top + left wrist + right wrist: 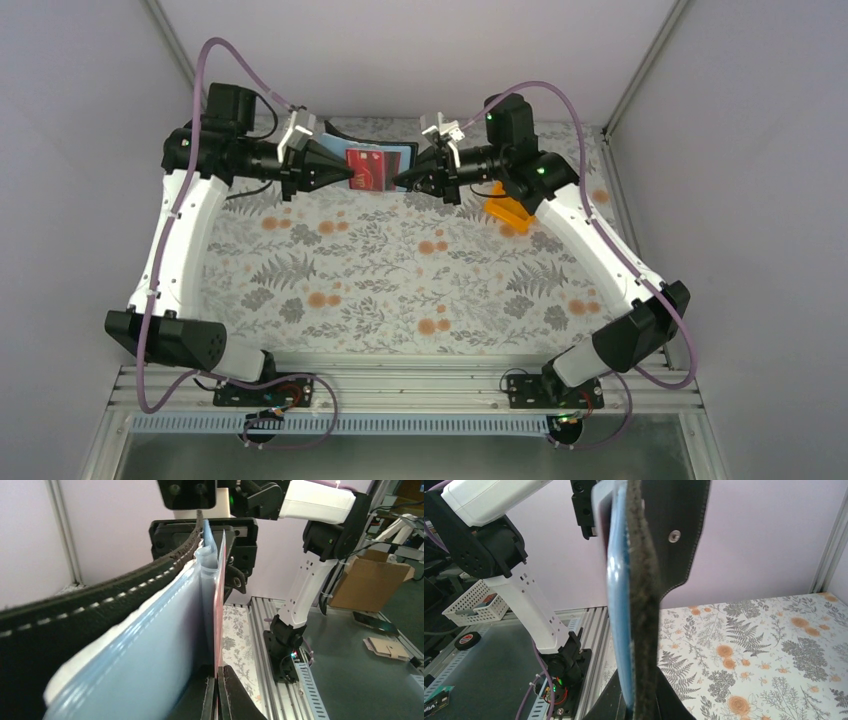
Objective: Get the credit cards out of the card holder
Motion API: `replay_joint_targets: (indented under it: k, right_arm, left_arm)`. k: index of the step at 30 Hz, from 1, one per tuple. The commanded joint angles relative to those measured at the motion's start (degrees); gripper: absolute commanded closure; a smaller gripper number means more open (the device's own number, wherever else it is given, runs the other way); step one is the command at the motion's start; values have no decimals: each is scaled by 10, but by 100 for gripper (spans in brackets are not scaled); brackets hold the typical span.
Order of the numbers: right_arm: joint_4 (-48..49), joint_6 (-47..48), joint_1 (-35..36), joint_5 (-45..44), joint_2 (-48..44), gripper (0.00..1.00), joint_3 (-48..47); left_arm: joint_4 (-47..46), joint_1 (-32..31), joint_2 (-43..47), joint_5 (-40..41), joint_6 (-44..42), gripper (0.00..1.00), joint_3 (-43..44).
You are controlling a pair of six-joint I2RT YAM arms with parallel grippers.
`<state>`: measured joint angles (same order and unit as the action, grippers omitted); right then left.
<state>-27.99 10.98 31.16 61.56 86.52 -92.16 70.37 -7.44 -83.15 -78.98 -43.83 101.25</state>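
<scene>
The card holder (402, 150) hangs open in the air above the middle of the tabletop's (400, 290) far edge, stretched between the two arms. The right gripper (398, 182) is clamped on one end of it, black leather and blue pockets (150, 645) pinched together between its fingers. The left gripper (350, 176) is closed tight on the edge of a red credit card (368, 170) that stands in the pocket mouth. The step in hand appears to be drawing this card out. It should go best if the left arm pulls straight along the card's own plane, away from the right gripper, while the right arm holds the holder firm. A twist or sideways drag could jam the card in the pocket or let the thin edge slip. The orange bin (508, 213) lies near the tabletop's far right corner.
</scene>
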Motion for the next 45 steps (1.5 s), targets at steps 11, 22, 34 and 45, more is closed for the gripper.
replay_joint_targets:
  k: [11,22,34,45]
  right_arm:
    - [-32,37,-23,2,1,96,-16]
    - [-35,32,-23,31,25,96,-30]
    - [57,-45,-6,57,46,80,-14]
    - [103,-105,6,31,77,68,-25]
  left_arm:
    - [21,44,12,4,-31,98,12]
    - [-69,32,14,15,67,98,-3]
    - [-184,-12,12,109,219,98,-47]
    - [-187,-20,9,96,217,98,-58]
